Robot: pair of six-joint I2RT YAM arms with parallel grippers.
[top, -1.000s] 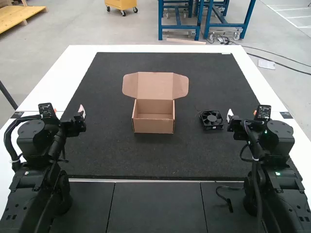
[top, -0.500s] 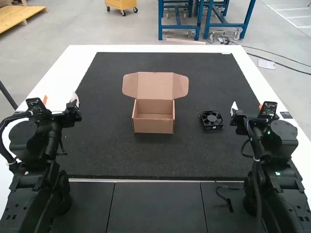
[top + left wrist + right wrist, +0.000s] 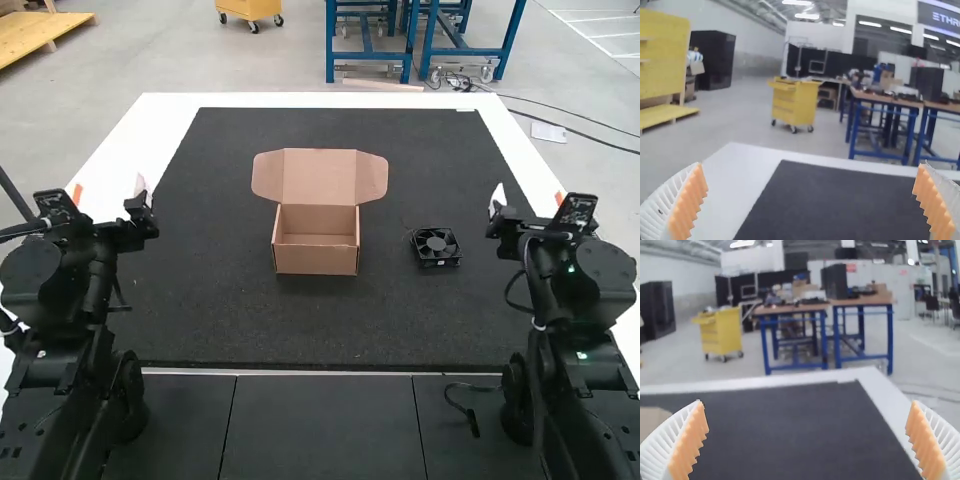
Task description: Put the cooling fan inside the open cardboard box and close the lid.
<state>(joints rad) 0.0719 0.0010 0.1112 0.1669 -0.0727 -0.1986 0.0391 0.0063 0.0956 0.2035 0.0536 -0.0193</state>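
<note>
Right hand [image 3: 528, 202] and left hand [image 3: 107, 190] hover empty with their fingers spread wide, above opposite sides of the worktop [image 3: 200, 310]. Between them stands the cardboard box [image 3: 315, 255], its top open and its lid tipped back on the far side. The cooling fan [image 3: 437, 247] lies flat near the box's right wall, blades up. It is square, with no long axis, and is nearer the right hand, inward of it.
</note>
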